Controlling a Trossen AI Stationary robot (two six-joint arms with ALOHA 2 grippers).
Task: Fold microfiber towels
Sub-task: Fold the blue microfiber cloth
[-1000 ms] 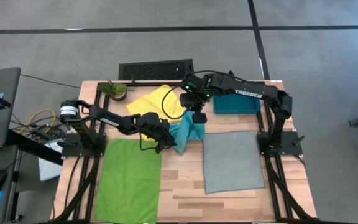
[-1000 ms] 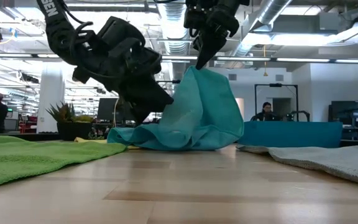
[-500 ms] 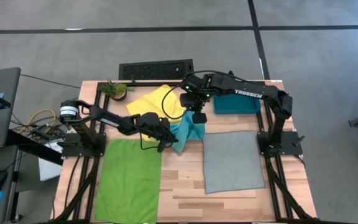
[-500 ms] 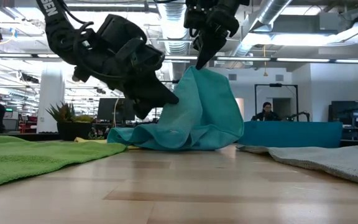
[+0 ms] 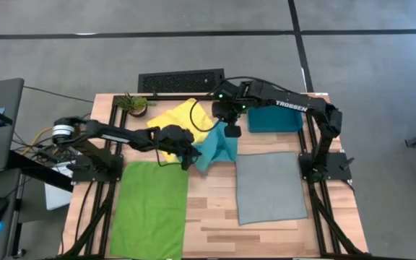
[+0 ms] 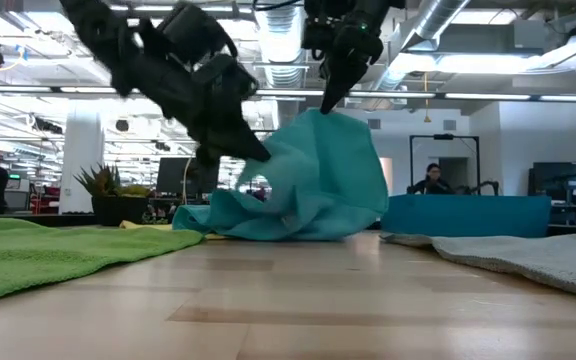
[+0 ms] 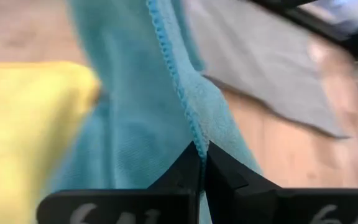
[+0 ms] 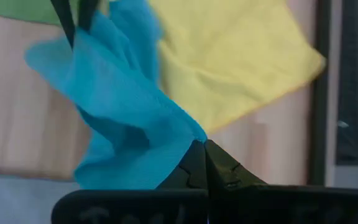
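The turquoise towel is bunched up at the table's middle, held up between both grippers; its lower folds lie on the wood. My left gripper is shut on its left side, and my right gripper is shut on its top, higher up. The yellow towel lies flat behind them. The green towel lies flat at the near left, and the grey towel at the near right. My left gripper pinches the turquoise towel's stitched edge between its two fingers, coming slanting down from the table's left. That edge is lifted off the table, and the cloth runs slack from it up to the other gripper. My right gripper pinches the towel's top edge between its shut fingertips, from above and pointing steeply down. The cloth hangs below the fingers in loose folds, with its bottom resting on the table.
A dark teal bin stands at the far right, just behind the grey towel. A small potted plant sits at the far left corner. Bare wood lies between the green and grey towels.
My left gripper has risen and tipped its fingers upward, carrying the turquoise towel's left edge off the table; the cloth there now bulges up. The towel's bottom folds stay on the wood.
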